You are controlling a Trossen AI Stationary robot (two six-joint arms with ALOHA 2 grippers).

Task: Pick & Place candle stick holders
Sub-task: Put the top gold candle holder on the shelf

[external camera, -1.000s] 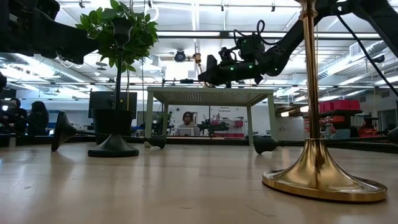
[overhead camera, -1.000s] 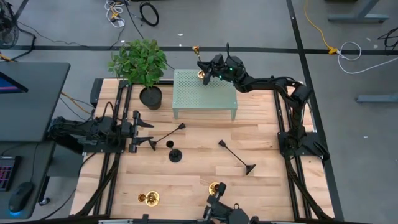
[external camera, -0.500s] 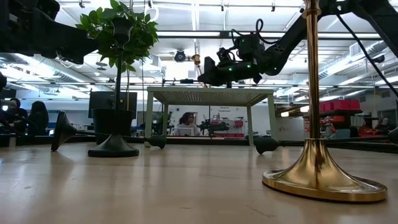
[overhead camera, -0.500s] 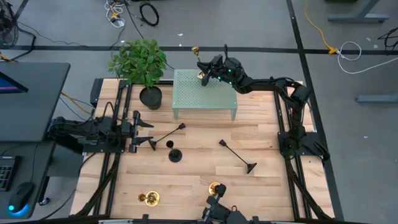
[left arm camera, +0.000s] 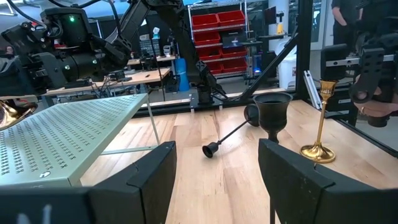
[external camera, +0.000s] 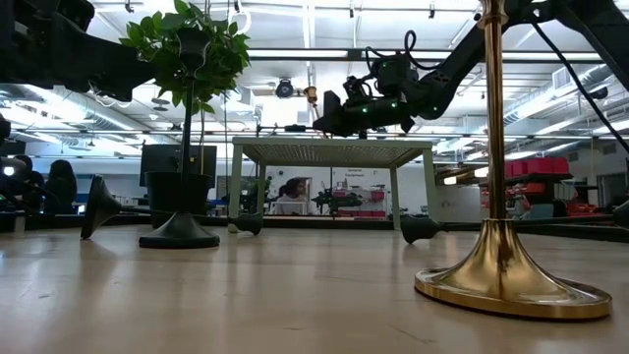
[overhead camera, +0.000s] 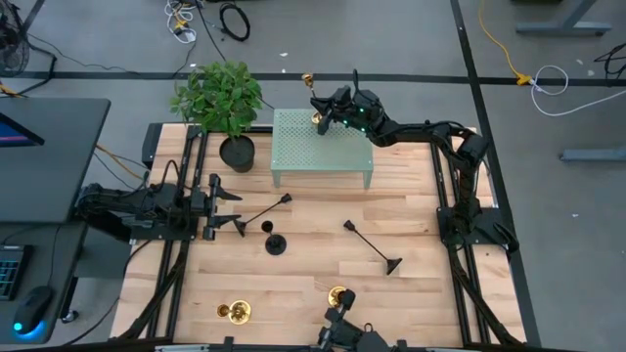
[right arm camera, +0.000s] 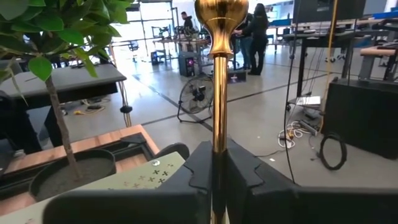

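A gold candle stick holder (overhead camera: 315, 102) stands upright at the far edge of the green perforated stand (overhead camera: 323, 156), with my right gripper (overhead camera: 323, 106) shut on its stem. Two more gold holders (overhead camera: 235, 311) (overhead camera: 337, 293) stand near the table's front edge. One black holder (overhead camera: 276, 244) stands upright on its base mid-table. Two others (overhead camera: 264, 210) (overhead camera: 372, 244) lie on their sides. My left gripper (overhead camera: 217, 205) waits open at the table's left, holding nothing. My right gripper pinches the gold holder's thin stem (right arm camera: 219, 146) between its two fingers, below the top cup (right arm camera: 219, 18). The fingers come in level from the table's right and lie across the stem. The holder is upright, its base (overhead camera: 318, 118) at the stand's far edge.
A black pot with a leafy plant (overhead camera: 223, 98) stands at the stand's left, close to the far left corner. Bare wood lies between the stand and the scattered holders. People show in the room beyond the table.
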